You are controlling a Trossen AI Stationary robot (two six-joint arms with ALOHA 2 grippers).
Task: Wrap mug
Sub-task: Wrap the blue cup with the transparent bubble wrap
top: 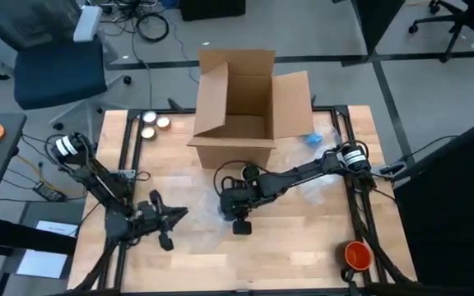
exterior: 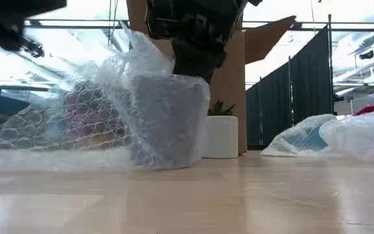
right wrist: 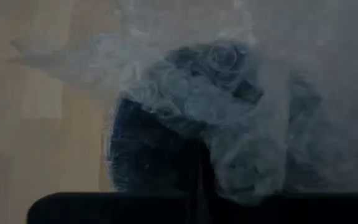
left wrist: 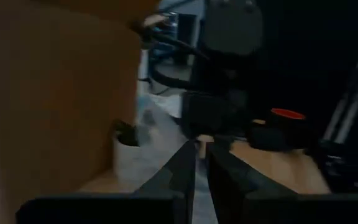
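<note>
The right gripper (top: 239,215), fingers together on bubble wrap (exterior: 76,123) covering the dark mug (exterior: 167,120), risks toppling it by tugging; the left gripper (top: 164,222) waits closed nearby.

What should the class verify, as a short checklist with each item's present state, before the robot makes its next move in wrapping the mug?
1. Mug upright on the table: ok, it stands level in the low view.
2. Bubble wrap covering the mug: ok on the sides; top closure cannot tell.
3. Right claw positioned over the mug: ok; its grip cannot tell.
4. Left claw clear of the mug: ok, off to its left, fingers nearly together.
5. Cardboard box open: ok, flaps up.
6. Small white pot clear of the mug: cannot tell, it looks close behind.
</note>
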